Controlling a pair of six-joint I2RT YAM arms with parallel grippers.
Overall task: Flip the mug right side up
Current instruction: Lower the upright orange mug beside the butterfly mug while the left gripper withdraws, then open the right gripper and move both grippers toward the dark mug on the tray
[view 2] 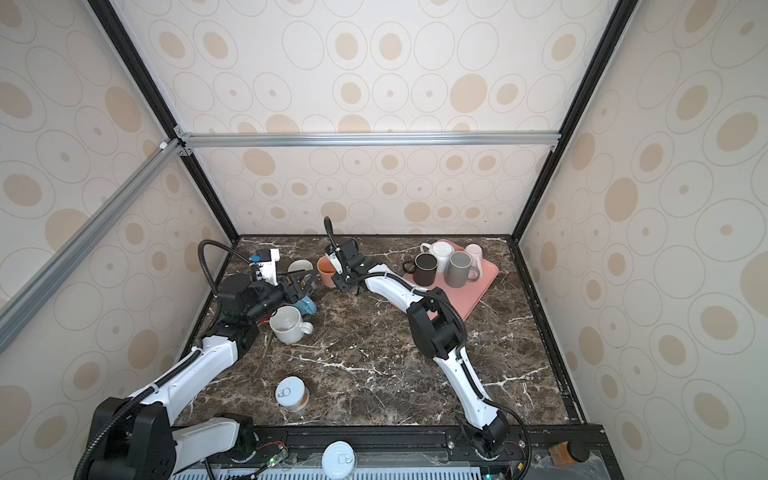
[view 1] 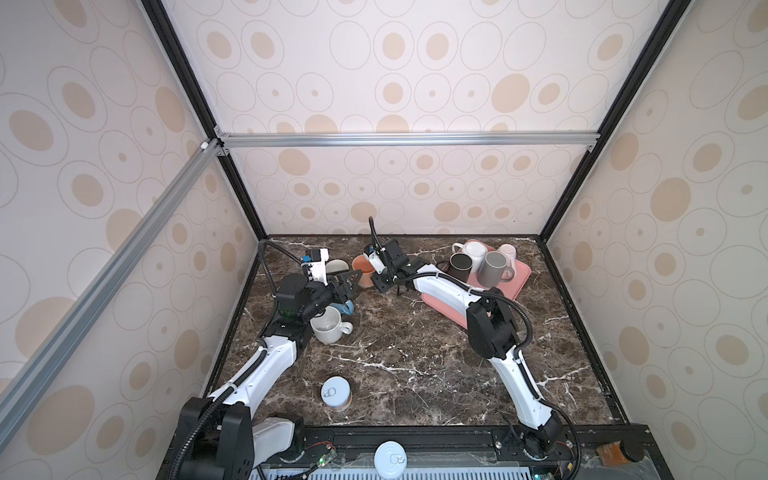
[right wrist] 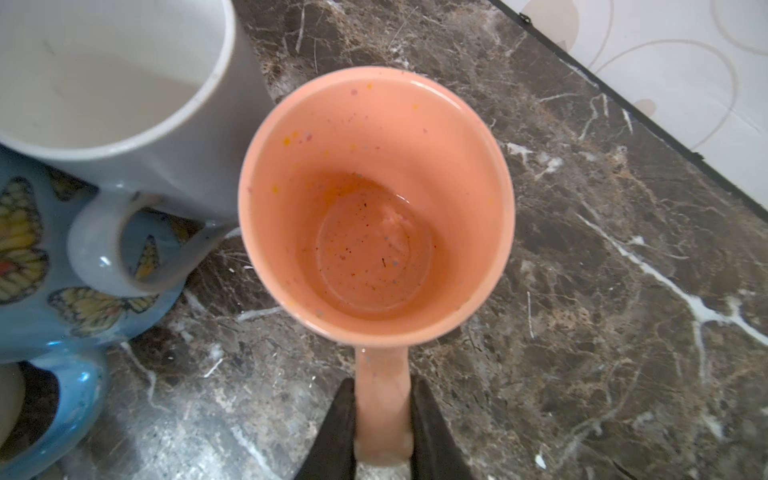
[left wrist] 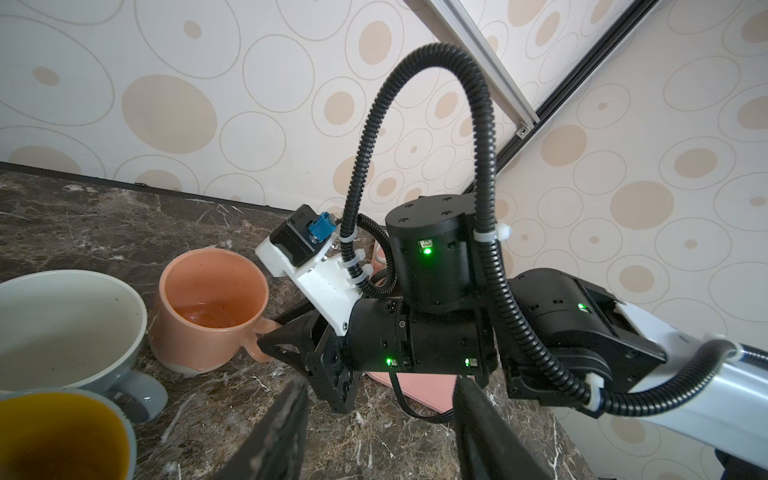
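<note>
The peach-orange mug [view 1: 365, 271] [view 2: 328, 272] stands upright on the dark marble table near the back, its mouth up and empty in the right wrist view [right wrist: 374, 199]. Its handle points toward my right gripper [view 1: 376, 277] [right wrist: 382, 428], whose two black fingers press on either side of the handle. The left wrist view shows the same mug [left wrist: 212, 299] with the right gripper [left wrist: 282, 338] at its handle. My left gripper [view 1: 347, 283] [left wrist: 380, 424] hovers just left of the mug, open, with nothing between its fingers.
A grey mug [view 1: 336, 266], a blue butterfly mug [view 1: 345, 308] and a white mug [view 1: 328, 326] crowd the left arm. At the back right, a pink tray [view 1: 521, 276] holds several mugs. A tin can [view 1: 336, 392] stands near the front.
</note>
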